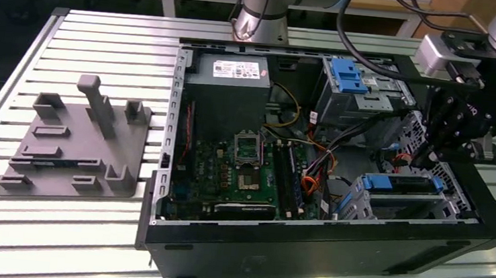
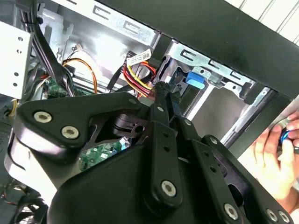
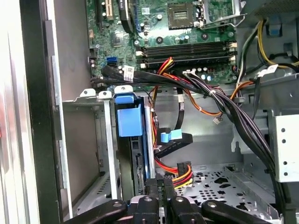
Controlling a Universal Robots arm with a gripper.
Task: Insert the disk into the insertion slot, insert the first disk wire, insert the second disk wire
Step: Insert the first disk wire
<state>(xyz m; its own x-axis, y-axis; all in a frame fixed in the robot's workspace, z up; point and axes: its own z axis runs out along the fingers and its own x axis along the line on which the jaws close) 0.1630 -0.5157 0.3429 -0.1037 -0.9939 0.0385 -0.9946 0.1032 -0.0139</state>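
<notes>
The exterior view shows an open computer case (image 1: 310, 252) lying on a slatted metal worktop (image 1: 104, 32), with the arm's fingers (image 1: 429, 149) reaching down into it. The disk (image 1: 399, 185) lies just beside the fingers, on the side nearer to this camera. It is seated inside the insertion slot (image 1: 452, 190), and its blue carrier end faces the green motherboard (image 1: 245, 172). The taller grey bay (image 1: 359, 95) (the one with a blue latch) stands on the far side of the fingers, apart from them. A grey plastic fixture (image 1: 77, 144) rests on the worktop, well away from the fingers.

In both wrist views the fingers (image 2: 161, 100) (image 3: 153, 189) are drawn close together, with a thin gap between the tips. Whether they pinch something there, I cannot tell. A bundle of red, yellow and black wires (image 2: 138, 74) (image 3: 176, 169) ends right next to the fingertips. In the first wrist view the disk (image 3: 128, 119) stands on its edge just ahead of the fingers, and a black cable with a blue plug (image 3: 172, 136) hangs near it. In the second wrist view a person's hand (image 2: 273, 156) is outside the case wall.
</notes>
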